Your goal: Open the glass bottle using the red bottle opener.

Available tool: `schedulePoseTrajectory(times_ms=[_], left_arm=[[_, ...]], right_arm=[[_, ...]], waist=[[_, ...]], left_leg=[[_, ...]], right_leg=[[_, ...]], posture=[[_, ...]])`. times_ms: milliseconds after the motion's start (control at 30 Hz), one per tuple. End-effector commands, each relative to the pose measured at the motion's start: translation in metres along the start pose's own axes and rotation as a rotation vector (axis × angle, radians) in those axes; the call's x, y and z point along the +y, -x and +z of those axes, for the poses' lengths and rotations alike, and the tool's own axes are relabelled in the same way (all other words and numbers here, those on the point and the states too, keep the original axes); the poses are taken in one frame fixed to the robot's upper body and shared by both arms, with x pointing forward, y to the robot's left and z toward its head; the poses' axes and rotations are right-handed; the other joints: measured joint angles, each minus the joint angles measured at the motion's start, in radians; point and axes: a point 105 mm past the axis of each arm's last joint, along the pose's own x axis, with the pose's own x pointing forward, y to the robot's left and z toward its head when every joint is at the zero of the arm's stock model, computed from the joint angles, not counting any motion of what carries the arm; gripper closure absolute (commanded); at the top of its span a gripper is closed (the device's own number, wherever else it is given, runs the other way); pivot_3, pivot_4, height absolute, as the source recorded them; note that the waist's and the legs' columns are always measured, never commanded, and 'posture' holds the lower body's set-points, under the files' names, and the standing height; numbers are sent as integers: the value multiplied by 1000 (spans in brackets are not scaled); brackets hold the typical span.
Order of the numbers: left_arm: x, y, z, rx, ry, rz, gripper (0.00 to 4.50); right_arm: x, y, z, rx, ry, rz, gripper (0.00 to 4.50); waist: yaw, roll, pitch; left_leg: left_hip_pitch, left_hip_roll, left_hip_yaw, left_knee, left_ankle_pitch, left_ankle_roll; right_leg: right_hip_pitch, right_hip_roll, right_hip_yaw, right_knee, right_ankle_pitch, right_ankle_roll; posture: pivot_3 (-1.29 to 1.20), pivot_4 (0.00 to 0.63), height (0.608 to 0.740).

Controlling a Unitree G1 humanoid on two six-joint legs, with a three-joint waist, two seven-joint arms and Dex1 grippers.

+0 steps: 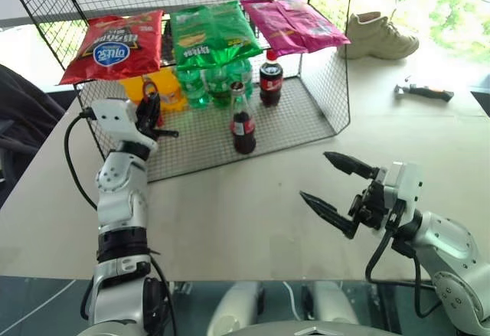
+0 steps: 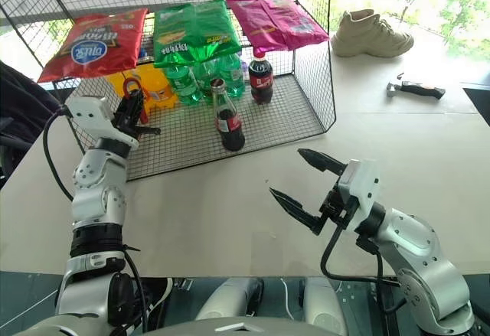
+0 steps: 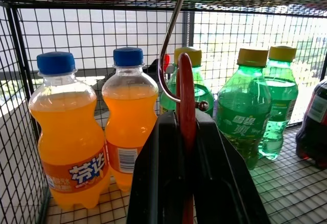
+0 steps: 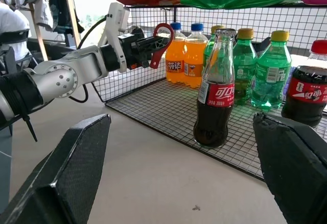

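- The left gripper (image 4: pixel 153 43) is clamped on the red bottle opener (image 4: pixel 161 44), its two black fingers (image 3: pixel 153 183) pressed flat against either side of the red handle, as the left wrist view shows from close behind.
- The opener's ring-shaped head sticks out past the fingertips and hangs on a metal hook (image 3: pixel 171 55) that comes down from the wire shelf (image 1: pixel 321 83) above; whether the ring has come free of the hook is hard to tell from these angles.
- Just beyond the left gripper stand two orange soda bottles (image 3: pixel 97 132) with blue caps, and next to them green soda bottles (image 3: pixel 255 112) with yellow caps.
- The glass bottle (image 1: pixel 243 122) stands upright on the shelf's wire floor, well to the right of the left gripper and forward of the right one, its cap on.
- Behind it is a plastic cola bottle (image 1: pixel 270 79) with a red screw cap.
- The right gripper (image 1: pixel 337 187) hovers over the table (image 1: pixel 230 213) with its fingers spread wide apart, holding nothing; in the right wrist view the glass bottle sits between its two fingertips, but farther off (no contact).
- Bags of snacks (image 1: pixel 207 34) lie on top of the shelf.
- A black-handled tool (image 1: pixel 423 91) and a shoe (image 1: pixel 379 36) rest on the table far beyond the right gripper.
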Motion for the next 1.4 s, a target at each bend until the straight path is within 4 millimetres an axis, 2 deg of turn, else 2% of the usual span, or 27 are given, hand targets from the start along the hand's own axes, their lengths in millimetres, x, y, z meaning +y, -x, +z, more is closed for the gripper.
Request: schedulePoseTrajectory(times_ms=[33,200,367,533,700,800,1000,1100,1400], left_arm=[[-10,3,18,-70,77,-60,4466],[-29,17,22,-101,280,-178,4466],[-32,24,26,-116,411,-209,4466],[-61,41,30,-79,710,-392,4466],[-79,61,33,-1,883,-557,4466],[-96,72,31,80,944,-671,4466],[-141,77,14,217,999,-824,4466],[-160,79,6,256,1033,-875,4466],[-181,71,-2,239,1070,-942,4466]], right_arm=[[3,-2,10,-42,26,22,0],[1,-1,11,-52,16,26,0],[-1,-2,9,-46,13,28,0],[-10,-8,-5,3,-65,-2,0],[-5,-11,-20,117,-148,51,0],[-1,-15,-28,210,-243,100,0],[8,-17,-48,416,-490,186,0],[11,-18,-49,457,-585,241,0],[8,-45,-36,391,-728,288,0]], waist=[[0,0,0],[-3,0,0],[-1,0,0],[-2,0,0],[-2,0,0],[-3,0,0],[3,0,0],[0,0,0],[-2,0,0]], left_leg=[[0,0,0,0,0,0],[0,0,0,0,0,0],[0,0,0,0,0,0],[1,0,0,1,0,0],[0,0,0,1,0,0],[1,0,0,1,0,0],[1,0,-1,1,-2,4],[0,0,0,1,-2,4],[-1,0,0,0,-2,3]], right_leg=[[0,0,0,0,0,0],[0,0,1,0,0,0],[0,0,0,1,0,0],[1,0,1,1,0,0],[0,1,0,1,0,0],[1,0,1,1,0,0],[1,0,-1,1,0,-1],[1,0,0,0,0,-1],[0,0,1,0,0,-1]], posture=[[0,150,732],[0,150,732],[0,150,732],[0,150,732],[0,150,732],[0,150,732],[0,150,732],[0,150,732],[0,150,732]])
